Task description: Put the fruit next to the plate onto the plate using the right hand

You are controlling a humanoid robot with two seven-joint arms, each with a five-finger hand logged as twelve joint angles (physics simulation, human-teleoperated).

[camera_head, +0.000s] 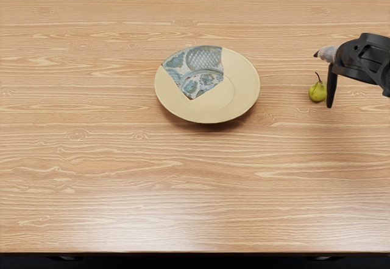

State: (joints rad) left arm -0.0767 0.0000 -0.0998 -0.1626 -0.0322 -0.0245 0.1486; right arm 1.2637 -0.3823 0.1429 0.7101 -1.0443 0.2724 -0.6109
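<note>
Hovering over table [122, 190], right hand [361, 62] loosely spread, gripping nothing; pear [317, 92] just left of its lowered finger, plate [248, 90] further left, open wood between.

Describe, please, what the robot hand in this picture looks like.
The right robot hand is matte black, built of blocky, angular segments, with one slim, bar-like finger and a pale grey rounded tip. No cables or markings show.
</note>
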